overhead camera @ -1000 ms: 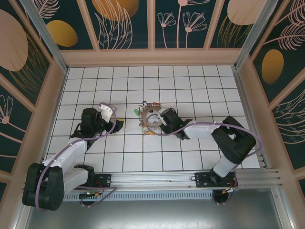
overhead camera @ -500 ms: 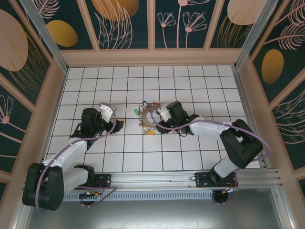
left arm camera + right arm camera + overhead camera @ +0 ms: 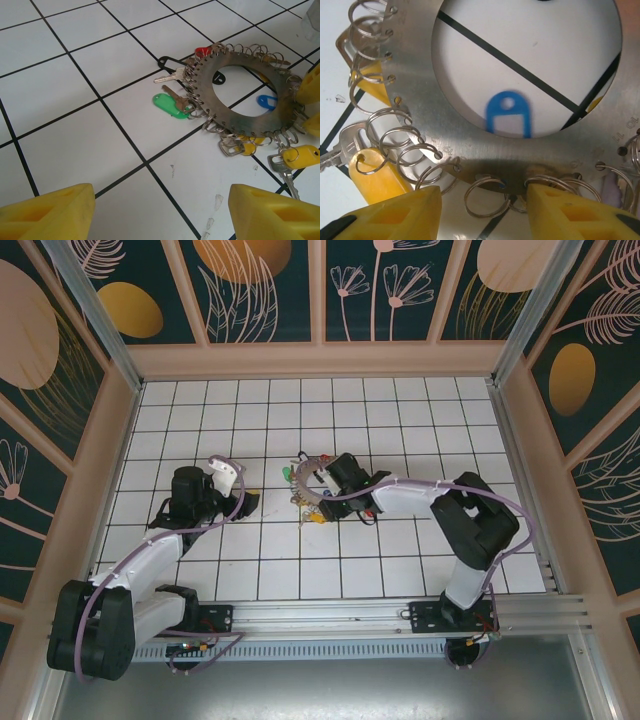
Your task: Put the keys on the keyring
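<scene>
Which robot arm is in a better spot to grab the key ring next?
Right. The right gripper hangs open over the keyring, both fingers at the outer edge of its rim. The left gripper, also open, sits back over bare tiles, apart from it.

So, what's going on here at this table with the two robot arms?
The right hand is at the rim of a flat metal ring on the tiled table, its fingers apart on either side of some of the ring's small wire loops. Several keys with coloured tags already hang from those loops. The left hand hangs open, short of the ring, touching nothing.
</scene>
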Controlling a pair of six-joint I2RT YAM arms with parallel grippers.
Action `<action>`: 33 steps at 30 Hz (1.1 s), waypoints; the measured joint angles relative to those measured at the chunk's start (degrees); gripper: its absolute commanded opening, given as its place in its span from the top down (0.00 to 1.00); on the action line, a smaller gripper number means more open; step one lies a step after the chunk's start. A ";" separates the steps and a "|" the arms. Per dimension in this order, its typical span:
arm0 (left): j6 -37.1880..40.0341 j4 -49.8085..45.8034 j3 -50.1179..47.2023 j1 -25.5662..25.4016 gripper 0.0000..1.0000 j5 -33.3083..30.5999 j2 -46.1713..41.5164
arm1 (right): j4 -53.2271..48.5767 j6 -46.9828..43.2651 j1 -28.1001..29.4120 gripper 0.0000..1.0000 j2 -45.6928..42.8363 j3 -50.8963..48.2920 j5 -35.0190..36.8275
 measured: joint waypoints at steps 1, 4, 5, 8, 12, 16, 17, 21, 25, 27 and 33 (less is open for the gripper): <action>0.00 0.00 0.00 0.00 0.28 0.00 0.00 | -0.17 0.37 0.28 0.53 0.28 0.31 0.85; 0.00 0.00 0.00 0.00 0.28 0.00 0.00 | -1.18 1.03 0.92 0.56 0.83 1.16 3.69; 0.00 0.00 0.00 -0.02 0.28 0.00 -0.09 | -1.57 1.25 1.01 0.57 0.83 1.31 4.46; 0.00 0.00 0.00 -0.04 0.29 0.00 -0.50 | -3.04 1.86 1.01 0.59 0.83 1.44 6.80; 0.02 0.00 -0.02 -0.04 0.28 0.00 -0.66 | -4.63 2.84 1.01 0.65 0.83 1.44 9.31; 0.02 0.00 -0.11 -0.04 0.28 0.00 -0.76 | -4.68 3.89 1.01 0.70 0.83 1.44 10.23; 0.02 0.00 -0.11 -0.04 0.29 0.00 -0.76 | -4.68 3.98 1.01 0.71 0.83 1.44 10.38; 0.00 -0.02 -0.22 -0.04 0.28 0.00 -0.85 | -4.66 3.98 0.98 0.77 0.81 1.44 10.78; 0.02 0.00 -0.31 -0.04 0.28 0.00 -0.85 | -4.63 3.96 0.76 0.82 0.79 1.44 10.75; 0.02 -0.02 -0.31 -0.04 0.29 0.00 -0.85 | -4.63 3.85 0.55 0.83 0.70 1.44 10.73; 0.42 -0.02 -0.31 -0.15 0.28 -0.02 -0.85 | -4.48 3.76 -0.63 0.86 -1.29 1.44 9.40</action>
